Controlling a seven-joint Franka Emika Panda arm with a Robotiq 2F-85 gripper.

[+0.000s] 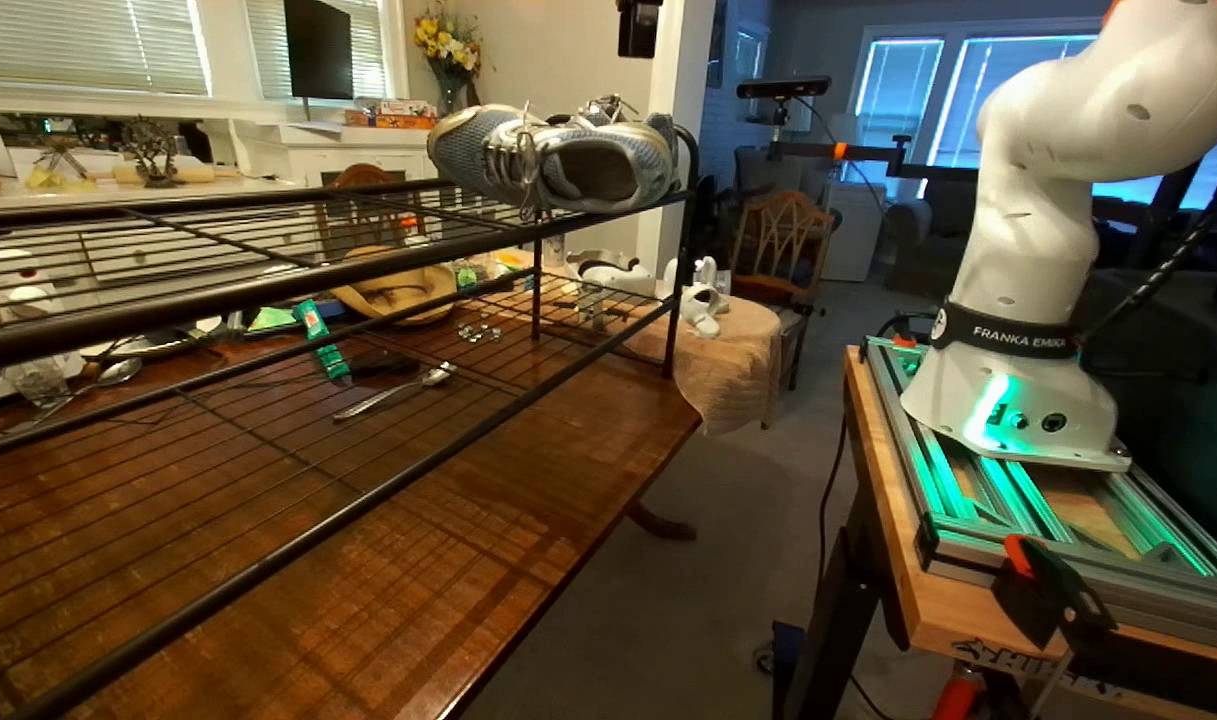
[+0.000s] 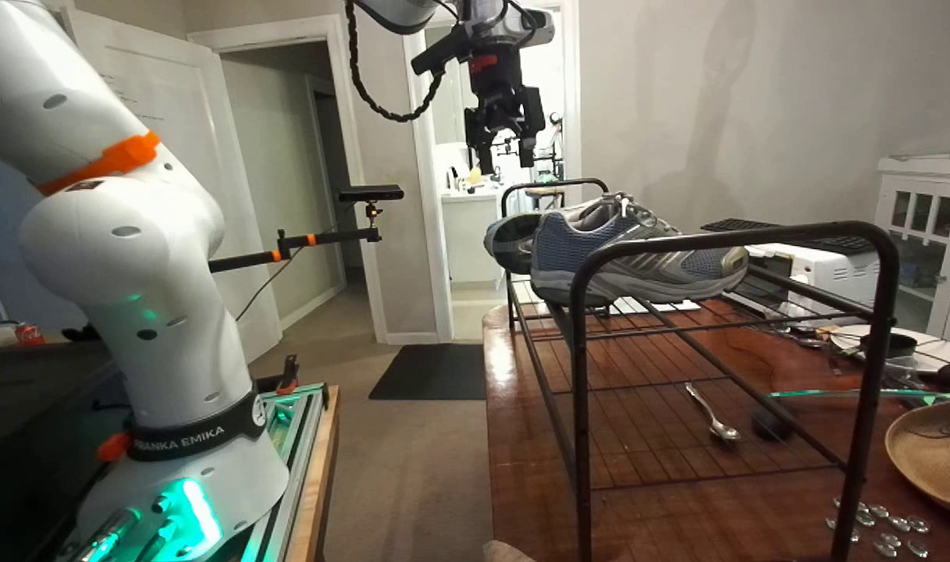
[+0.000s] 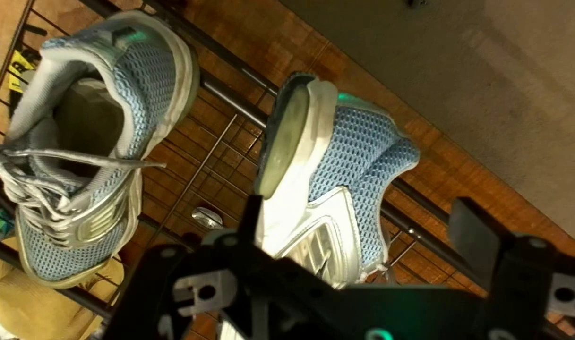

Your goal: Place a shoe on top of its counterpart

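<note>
Brown wood gleams across the bench [image 1: 568,490], which carries a dark metal rack [image 2: 581,406]. On the rack's top tier sit an upright sneaker [image 3: 131,108], grey-and-white with bluish mesh, and its tipped twin [image 3: 325,189], which lies on one side with the sole turned toward the first. From the wrist view, a gap shows between their heels. Above the rack, apart from both shoes, the hand [image 2: 507,160] hovers with its fingers spread; seen from the wrist, they stand either side of the tipped twin. A spoon [image 2: 713,414] lies below the top tier, and a straw hat [image 2: 923,460] rests beside the rack.
</note>
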